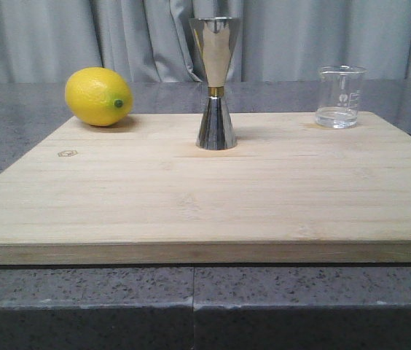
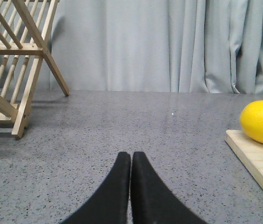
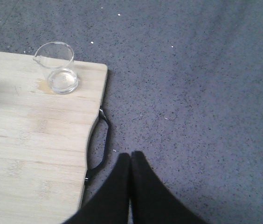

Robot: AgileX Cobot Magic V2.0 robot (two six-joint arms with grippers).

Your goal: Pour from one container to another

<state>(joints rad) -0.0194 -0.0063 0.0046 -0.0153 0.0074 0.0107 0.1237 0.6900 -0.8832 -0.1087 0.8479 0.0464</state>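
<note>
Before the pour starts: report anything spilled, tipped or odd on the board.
Nothing tipped: beaker and jigger stand upright, lemon at the board's far corner. One oddity: a faint stain beside the beaker's base.

Left tool [image 2: 130, 161] — right tool [image 3: 130, 161] — closed, empty.
</note>
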